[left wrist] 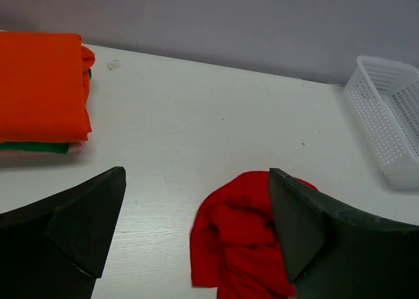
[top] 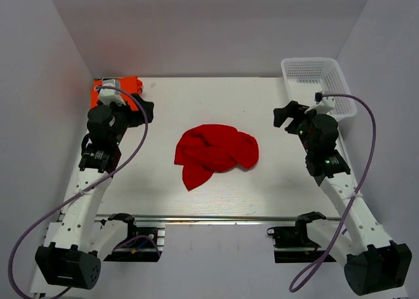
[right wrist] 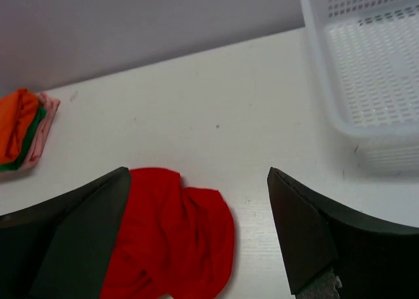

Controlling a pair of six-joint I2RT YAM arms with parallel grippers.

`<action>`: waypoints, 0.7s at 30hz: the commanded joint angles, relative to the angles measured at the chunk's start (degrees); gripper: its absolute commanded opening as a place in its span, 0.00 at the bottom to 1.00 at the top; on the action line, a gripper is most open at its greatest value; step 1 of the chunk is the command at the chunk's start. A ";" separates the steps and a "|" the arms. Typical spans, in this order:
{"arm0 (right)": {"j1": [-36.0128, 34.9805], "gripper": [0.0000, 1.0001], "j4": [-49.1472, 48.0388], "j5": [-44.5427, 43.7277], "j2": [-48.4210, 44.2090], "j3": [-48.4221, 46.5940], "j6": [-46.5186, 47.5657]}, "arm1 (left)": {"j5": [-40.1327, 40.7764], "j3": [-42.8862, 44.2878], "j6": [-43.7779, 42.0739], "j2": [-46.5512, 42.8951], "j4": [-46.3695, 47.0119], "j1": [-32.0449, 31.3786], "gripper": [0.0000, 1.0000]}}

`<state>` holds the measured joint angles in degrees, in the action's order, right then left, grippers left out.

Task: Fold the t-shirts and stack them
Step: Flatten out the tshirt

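A bright red t-shirt [top: 216, 152] lies crumpled in a heap at the middle of the white table; it also shows in the left wrist view [left wrist: 239, 240] and the right wrist view [right wrist: 177, 240]. A folded orange t-shirt [left wrist: 40, 84] tops a stack at the far left corner [top: 118, 87], with a green one [left wrist: 36, 146] under it. My left gripper [top: 143, 110] is open and empty, left of the red shirt. My right gripper [top: 285, 116] is open and empty, right of the red shirt.
A white plastic mesh basket [top: 319, 83] stands at the far right corner, just behind my right arm; it also shows in the left wrist view [left wrist: 387, 116] and the right wrist view [right wrist: 366, 63]. Grey walls close the table on three sides.
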<state>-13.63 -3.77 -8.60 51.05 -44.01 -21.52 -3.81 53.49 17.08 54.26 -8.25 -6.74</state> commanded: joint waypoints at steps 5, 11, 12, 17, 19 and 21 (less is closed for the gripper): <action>0.00 0.90 5.88 7.72 2.65 -1.17 -1.16 | -7.42 -2.60 2.07 -1.44 -4.41 -0.38 0.99; -0.26 0.90 5.10 7.99 6.34 0.24 1.57 | -24.47 -10.33 2.86 2.25 0.15 -0.90 0.99; -0.17 0.90 4.65 7.99 8.09 0.33 2.00 | -28.14 -13.21 3.39 2.25 1.03 -0.90 0.99; -0.17 0.90 5.96 19.84 15.82 -5.36 3.50 | -30.83 -22.53 5.76 5.50 3.94 -3.97 0.99; -0.35 0.90 7.02 23.09 21.27 -6.79 4.38 | -29.86 -24.48 6.30 5.51 3.94 -6.42 0.99; -0.26 0.90 9.65 23.63 25.49 -9.42 4.29 | -27.74 -25.72 6.30 6.03 2.55 -8.10 0.99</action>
<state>-13.69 3.88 9.41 73.19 -49.01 -18.87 -30.68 28.29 22.39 60.97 -6.98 -12.69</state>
